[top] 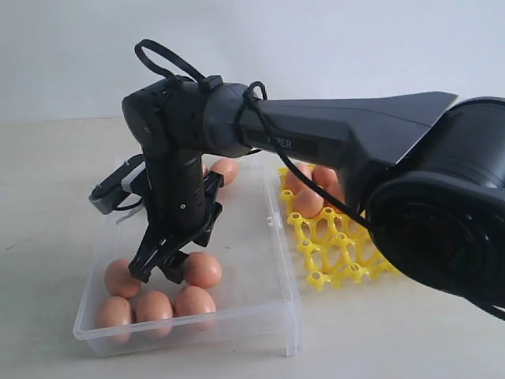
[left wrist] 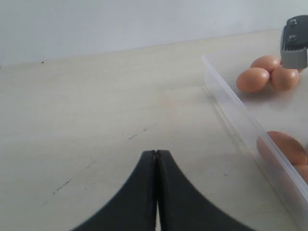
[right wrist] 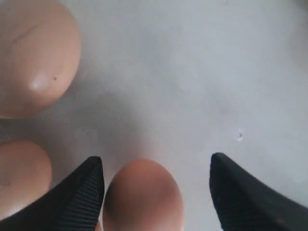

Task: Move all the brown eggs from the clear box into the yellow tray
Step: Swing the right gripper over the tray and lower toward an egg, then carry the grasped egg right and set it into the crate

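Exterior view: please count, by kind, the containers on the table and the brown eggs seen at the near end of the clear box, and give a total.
Smooth oval brown eggs, near end of the box: 5
Shallow clear plastic box: 1
Bright yellow plastic lattice egg tray: 1
Total: 7
Eggs farther back, partly hidden by the arm, are left out.
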Available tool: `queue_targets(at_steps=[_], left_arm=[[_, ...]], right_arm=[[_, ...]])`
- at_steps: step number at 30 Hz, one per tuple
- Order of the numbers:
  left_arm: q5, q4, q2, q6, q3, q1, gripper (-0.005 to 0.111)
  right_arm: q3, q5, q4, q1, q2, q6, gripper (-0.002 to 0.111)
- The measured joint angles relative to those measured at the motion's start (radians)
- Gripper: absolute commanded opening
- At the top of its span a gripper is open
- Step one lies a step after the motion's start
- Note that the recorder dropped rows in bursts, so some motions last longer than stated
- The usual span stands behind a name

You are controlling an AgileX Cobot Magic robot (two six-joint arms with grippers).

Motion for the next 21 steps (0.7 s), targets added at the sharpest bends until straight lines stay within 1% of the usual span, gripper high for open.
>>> queue_targets(at_steps=[1, 3, 4, 5, 6, 13, 17, 18, 21], left_arm=[[0.000, 0.000, 0.000, 0.000, 0.000, 0.000, 0.000], [0.000, 0.000, 0.000, 0.000, 0.000, 0.000, 0.000], [0.000, 0.000, 0.000, 0.000, 0.000, 0.000, 0.000], [0.000, 0.000, 0.000, 0.000, 0.000, 0.000, 0.000], [0.000, 0.000, 0.000, 0.000, 0.000, 0.000, 0.000], [0.000, 0.000, 0.000, 0.000, 0.000, 0.000, 0.000], [0.000, 0.000, 0.000, 0.000, 0.000, 0.000, 0.000], [0.000, 0.000, 0.000, 0.000, 0.000, 0.000, 0.000], [0.000, 0.000, 0.000, 0.000, 0.000, 0.000, 0.000]], right_arm=[[0.000, 0.000, 0.000, 0.000, 0.005, 0.002, 0.055], [0.000, 0.002, -0.005, 0.000, 0.018, 0.008, 0.033], [0.000, 0.002, -0.005, 0.000, 0.020, 0.010, 0.018], [0.000, 0.002, -0.005, 0.000, 0.022, 0.012, 0.007], [0.000, 0.002, -0.005, 0.000, 0.022, 0.012, 0.000], [0.000, -0.002, -0.017, -0.015, -0.005, 0.021, 0.000], [0.002, -0.156, -0.047, -0.056, -0.099, 0.105, 0.000], [0.024, -0.226, -0.066, -0.077, -0.145, 0.123, 0.000], [0.096, -0.298, -0.102, -0.114, -0.215, 0.141, 0.000]])
